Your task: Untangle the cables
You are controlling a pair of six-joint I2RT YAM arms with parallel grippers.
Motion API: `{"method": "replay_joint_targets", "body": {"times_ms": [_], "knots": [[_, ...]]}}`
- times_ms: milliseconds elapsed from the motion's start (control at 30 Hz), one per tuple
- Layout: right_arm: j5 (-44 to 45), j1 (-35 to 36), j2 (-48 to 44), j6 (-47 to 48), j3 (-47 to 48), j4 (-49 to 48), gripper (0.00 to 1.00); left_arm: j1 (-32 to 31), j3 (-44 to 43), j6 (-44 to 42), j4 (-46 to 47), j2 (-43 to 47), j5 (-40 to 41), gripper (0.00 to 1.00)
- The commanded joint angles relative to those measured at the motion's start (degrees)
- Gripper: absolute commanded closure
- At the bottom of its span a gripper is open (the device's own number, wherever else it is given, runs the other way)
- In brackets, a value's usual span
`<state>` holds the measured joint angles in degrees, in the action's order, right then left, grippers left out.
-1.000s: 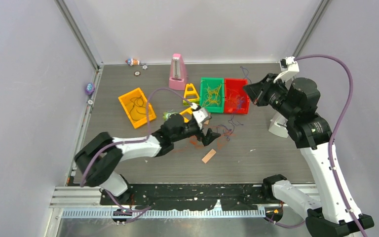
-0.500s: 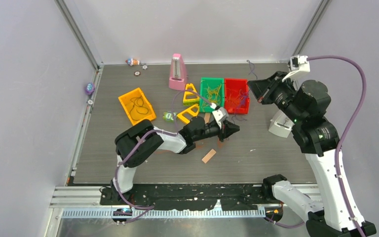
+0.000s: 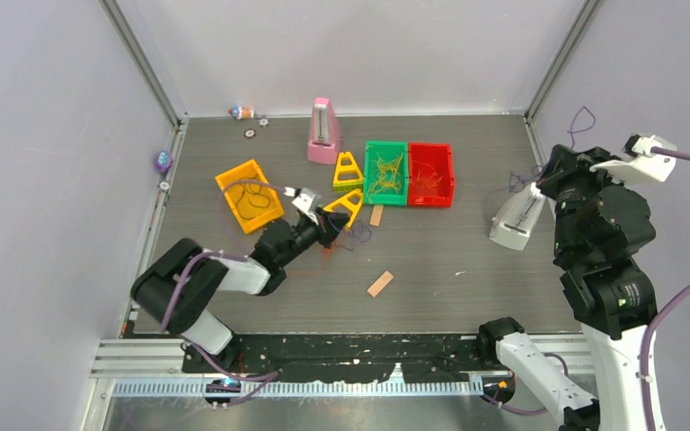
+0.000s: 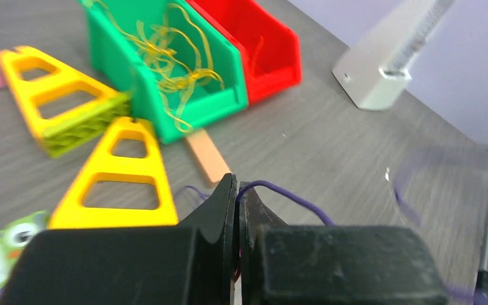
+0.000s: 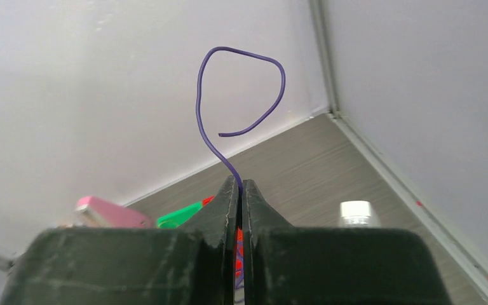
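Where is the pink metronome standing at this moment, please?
In the top view, the pink metronome stands at the far side of the table, slightly left of centre, just left of the green bin.

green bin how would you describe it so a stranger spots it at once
On the grey table, look toward the back wall, right of the pink wedge-shaped block. Two bins stand side by side there; the green bin is the left one, against the red bin. It alone is green and holds a tangle of yellow cables.
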<state>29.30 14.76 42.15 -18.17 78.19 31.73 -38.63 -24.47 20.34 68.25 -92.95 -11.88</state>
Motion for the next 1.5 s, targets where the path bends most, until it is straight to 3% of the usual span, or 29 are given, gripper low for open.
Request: {"method": "replay_joint_targets", "body": {"times_ms": [0, 233, 400, 633, 867, 1067, 1200, 1467], "knots": [[12.5, -0.1, 1.2, 2.7, -2.0, -2.1, 0.95, 3.4, 2.0, 0.1, -10.3, 10.8, 4.7, 1.00], [-2.0, -0.1, 8.1, 1.8, -2.6, -3.5, 0.95, 3.6, 2.3, -2.4, -19.5, 19.7, 2.6, 1.00], [-11.9, -0.1, 14.0, 0.1, -4.4, -9.9, 0.95, 3.6, 2.0, -4.4, -26.0, 24.8, 2.5, 1.00], [-32.9, 1.3, 24.7, -2.8, -4.5, -18.7, 0.95, 3.6, -0.3, -7.5, -43.0, 37.3, 9.8, 1.00], [-37.6, 7.9, 32.5, -0.9, -1.5, -25.4, 0.95, 3.6, -1.0, -7.6, -55.4, 49.1, 14.4, 1.00], [-43.7, 17.8, 39.8, 2.2, 1.8, -37.4, 0.95, 3.6, -3.1, -7.9, -67.3, 57.4, 18.4, 1.00], [-46.8, 22.6, 47.0, 3.1, 7.3, -42.0, 0.95, 3.6, -4.7, -7.2, -75.3, 60.8, 18.4, 1.00], [-47.3, 30.6, 64.7, 4.7, 22.2, -49.8, 0.95, 3.6, -4.6, -5.8, -82.5, 66.7, 18.3, 1.00]]}}
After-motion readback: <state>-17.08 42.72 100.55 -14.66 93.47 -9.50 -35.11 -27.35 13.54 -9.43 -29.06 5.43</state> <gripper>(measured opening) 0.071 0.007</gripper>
